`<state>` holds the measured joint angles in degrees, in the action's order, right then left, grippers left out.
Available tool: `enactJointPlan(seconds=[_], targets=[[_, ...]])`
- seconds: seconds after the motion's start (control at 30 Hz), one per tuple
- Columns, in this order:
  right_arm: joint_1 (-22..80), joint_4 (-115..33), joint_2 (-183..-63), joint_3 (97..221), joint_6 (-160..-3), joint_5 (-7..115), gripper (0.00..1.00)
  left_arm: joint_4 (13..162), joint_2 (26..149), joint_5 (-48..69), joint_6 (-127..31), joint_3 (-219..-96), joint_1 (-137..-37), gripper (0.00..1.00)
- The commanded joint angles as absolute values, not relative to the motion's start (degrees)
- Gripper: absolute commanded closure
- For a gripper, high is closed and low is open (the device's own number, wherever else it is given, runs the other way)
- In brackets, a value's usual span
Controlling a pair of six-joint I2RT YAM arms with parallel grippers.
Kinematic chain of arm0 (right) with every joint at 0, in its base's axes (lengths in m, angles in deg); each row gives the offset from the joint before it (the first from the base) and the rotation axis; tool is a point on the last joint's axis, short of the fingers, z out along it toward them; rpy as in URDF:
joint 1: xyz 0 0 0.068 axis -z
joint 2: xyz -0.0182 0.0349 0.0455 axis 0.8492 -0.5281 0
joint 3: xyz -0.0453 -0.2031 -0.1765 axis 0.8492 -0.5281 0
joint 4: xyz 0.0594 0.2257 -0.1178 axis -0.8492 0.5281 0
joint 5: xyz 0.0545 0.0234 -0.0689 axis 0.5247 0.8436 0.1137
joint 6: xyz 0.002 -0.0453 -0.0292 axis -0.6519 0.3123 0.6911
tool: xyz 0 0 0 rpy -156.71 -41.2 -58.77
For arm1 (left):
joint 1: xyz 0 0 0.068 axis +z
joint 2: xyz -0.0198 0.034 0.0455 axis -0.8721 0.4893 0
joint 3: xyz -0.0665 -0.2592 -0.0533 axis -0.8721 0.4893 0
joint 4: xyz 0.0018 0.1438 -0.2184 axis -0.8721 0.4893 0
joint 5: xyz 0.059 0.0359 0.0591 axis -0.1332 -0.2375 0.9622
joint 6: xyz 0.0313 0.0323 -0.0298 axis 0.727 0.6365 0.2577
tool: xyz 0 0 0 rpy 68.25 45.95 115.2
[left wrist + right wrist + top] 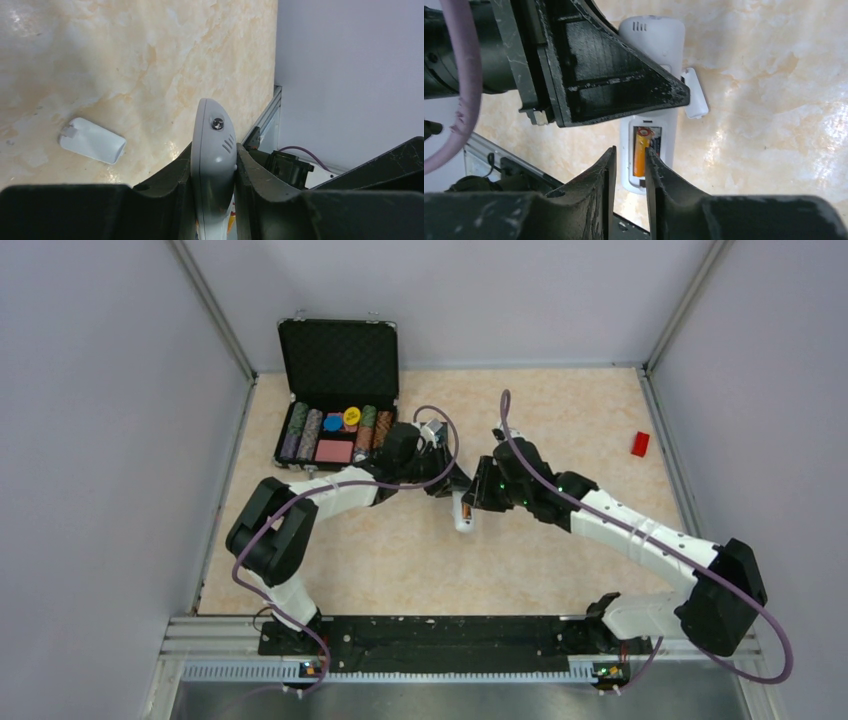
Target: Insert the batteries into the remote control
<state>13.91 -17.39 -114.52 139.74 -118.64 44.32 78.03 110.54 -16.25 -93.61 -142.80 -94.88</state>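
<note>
The white remote control [653,31] is held face down above the table, its battery bay open. My left gripper [214,150] is shut on its upper end; its black finger [624,85] crosses the remote in the right wrist view. The orange battery [640,152] sits in the bay, and a dark battery [655,142] shows beside it, mostly hidden. My right gripper [630,150] hovers just above the bay, jaws a narrow gap apart with nothing between them. In the top view both grippers, left [447,483] and right [478,498], meet over the remote [464,517].
The white battery cover [92,141] lies loose on the table and also shows in the right wrist view [694,97]. An open black case of poker chips [335,390] stands at the back left. A small red block [640,443] lies at the right.
</note>
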Motion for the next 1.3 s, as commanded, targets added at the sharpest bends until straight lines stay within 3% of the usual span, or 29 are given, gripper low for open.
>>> enactJointPlan(seconds=[0.0,0.43,0.9,1.27], targets=[[13.3,-18.8,-112.8,137.6,-119.8,42.8,0.68,84.5,109.2,-11.1,-88.7,-146.4,-95.1,1.00],[13.3,-24.5,-119.1,129.1,-124.7,43.8,0.64,118.9,114.4,23.7,-76.0,-159.4,-97.6,1.00],[13.0,-30.0,-124.0,129.7,-124.6,45.6,0.64,128.2,115.9,38.9,-75.7,-163.9,-101.1,1.00],[8.6,-25.0,-131.8,138.1,-124.9,41.8,0.67,123.9,106.8,38.3,-79.5,-157.7,-95.6,1.00]])
